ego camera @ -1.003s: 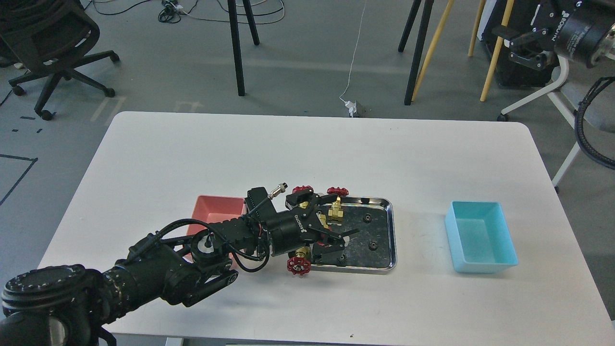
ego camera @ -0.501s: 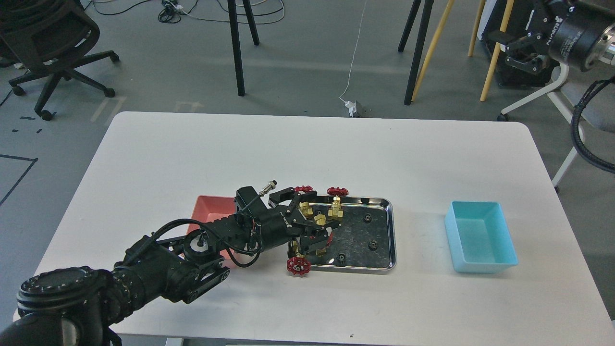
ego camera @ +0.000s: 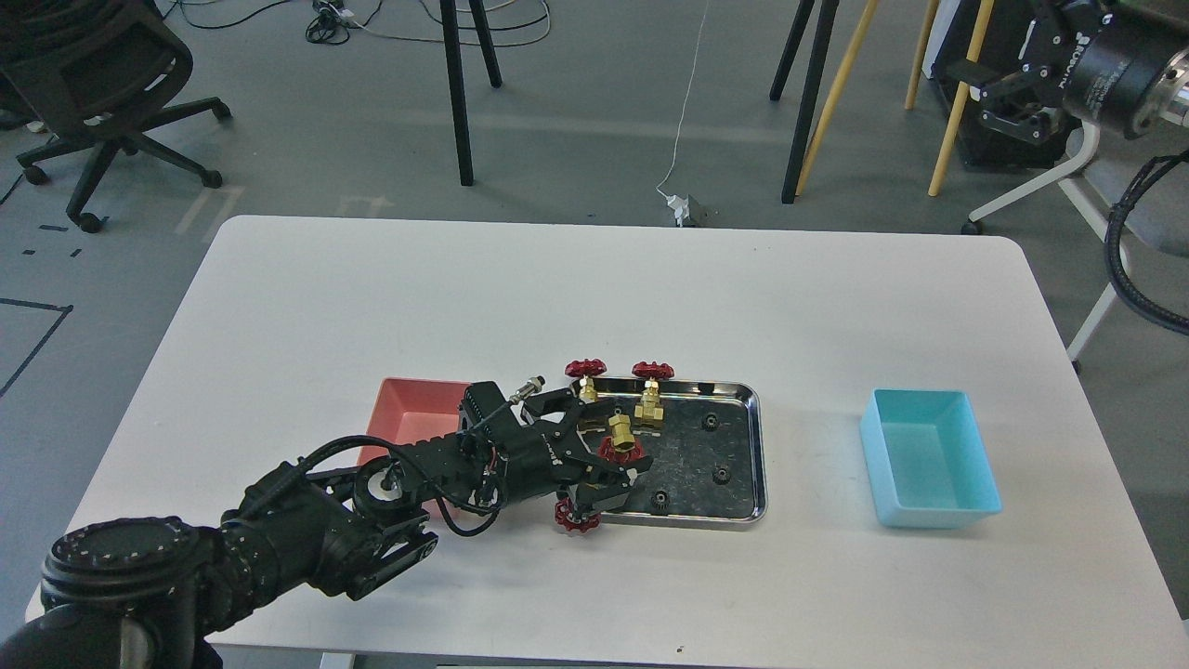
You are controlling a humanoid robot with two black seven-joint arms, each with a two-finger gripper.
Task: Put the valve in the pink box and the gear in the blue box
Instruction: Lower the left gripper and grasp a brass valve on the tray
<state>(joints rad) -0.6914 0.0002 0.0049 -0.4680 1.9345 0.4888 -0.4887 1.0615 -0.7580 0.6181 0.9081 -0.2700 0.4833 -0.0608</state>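
My left gripper (ego camera: 620, 469) reaches over the left part of the steel tray (ego camera: 758, 446). Its fingers are open around the red handwheel of a brass valve (ego camera: 620, 431). Two more valves (ego camera: 585, 370) (ego camera: 652, 390) stand at the tray's back left rim. A fourth valve (ego camera: 576, 520) lies at the front left corner, under the gripper. Small black gears (ego camera: 710, 423) (ego camera: 720, 476) (ego camera: 659, 502) lie in the tray. The pink box (ego camera: 409, 413) is left of the tray, partly hidden by my arm. The blue box (ego camera: 929, 460) stands empty on the right. My right gripper (ego camera: 989, 98) is open, raised off the table at the top right.
The tray, the boxes and my left arm are on a white table (ego camera: 594, 288). Behind its far edge are an office chair (ego camera: 102, 84), stand legs (ego camera: 460, 93) and cables on the floor.
My left gripper has drawn back to the left and lowered, and its fingers have narrowed a little, still open around one valve. My right gripper shifted slightly.
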